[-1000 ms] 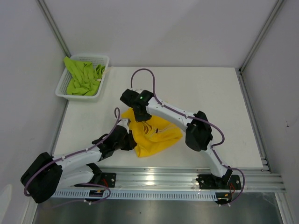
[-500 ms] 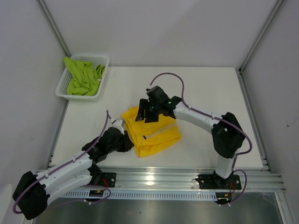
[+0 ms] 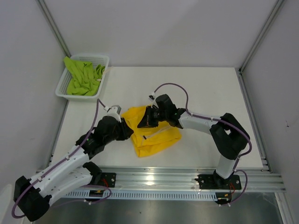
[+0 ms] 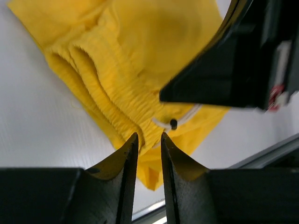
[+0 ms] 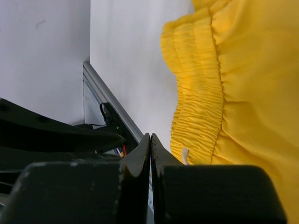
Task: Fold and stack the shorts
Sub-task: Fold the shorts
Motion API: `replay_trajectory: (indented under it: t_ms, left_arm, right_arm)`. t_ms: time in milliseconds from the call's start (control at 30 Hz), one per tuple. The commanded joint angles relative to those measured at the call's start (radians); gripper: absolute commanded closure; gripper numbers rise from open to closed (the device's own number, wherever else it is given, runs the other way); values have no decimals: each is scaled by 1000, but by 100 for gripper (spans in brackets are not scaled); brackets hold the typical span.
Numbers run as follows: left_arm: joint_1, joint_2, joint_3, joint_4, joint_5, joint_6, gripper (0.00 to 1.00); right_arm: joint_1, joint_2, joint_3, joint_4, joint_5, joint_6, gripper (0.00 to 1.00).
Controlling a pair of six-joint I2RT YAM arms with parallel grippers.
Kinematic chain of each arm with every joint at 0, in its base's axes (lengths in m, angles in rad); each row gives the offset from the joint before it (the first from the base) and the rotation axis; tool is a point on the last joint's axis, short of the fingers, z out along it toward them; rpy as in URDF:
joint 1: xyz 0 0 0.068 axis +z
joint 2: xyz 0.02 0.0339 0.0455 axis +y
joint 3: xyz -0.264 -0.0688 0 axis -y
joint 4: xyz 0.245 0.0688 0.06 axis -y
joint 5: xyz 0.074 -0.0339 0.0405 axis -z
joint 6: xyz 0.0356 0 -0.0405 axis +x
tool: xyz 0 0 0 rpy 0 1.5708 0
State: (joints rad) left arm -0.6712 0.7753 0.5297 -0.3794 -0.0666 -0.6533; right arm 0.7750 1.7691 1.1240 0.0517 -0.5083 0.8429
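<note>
Item: yellow shorts [image 3: 154, 133]; soft thin fabric, light, limp, likely to slide and sag when lifted; no rigid part.

Position: lying crumpled and partly doubled over on the white table [image 3: 210, 93], near its front edge, between the two arms.

Best hold, by judgement: the gathered elastic waistband [image 5: 196, 93], the thickest and least slippery band; a pinch on two corners of it should keep the cloth from bunching; the loose leg fabric would slip or trail; the white drawstring [image 4: 161, 122] could snag a finger.

Left gripper [image 4: 148, 137]: at the left edge of the garment, tips just over the end of the waistband folds; jaws narrowly apart; the gap shows cloth and table beyond, so nothing appears clamped, though contact at the very tips cannot be ruled out.

Right gripper [image 5: 150, 136]: raised over the upper middle of the garment in the overhead view; fingers pressed fully together with nothing between them; the waistband lies just beside the tips, to their right in the wrist view, not in the grip.

Second item: lime green shorts [image 3: 84, 77]; same soft kind; heaped in the white mesh basket [image 3: 103, 60] at the far left corner, well apart from both grippers.

Progress, by judgement: folding of the yellow pair is unfinished; stacking not begun.
</note>
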Motion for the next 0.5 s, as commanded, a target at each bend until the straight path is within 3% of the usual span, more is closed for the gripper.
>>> replay_trajectory:
  t_ms: [0,167,467]
  left_arm:
    - [79,42,94,23,25,18,71]
    - [212,103,108,126,141,18,72]
    - [240,254,59,315,244,-32,75]
  right_arm:
    - [30,30,-45,158,-50,30,100]
    - [53,128,-164,315,-35,82,100]
    - [121,279,-185,372,40,61,100]
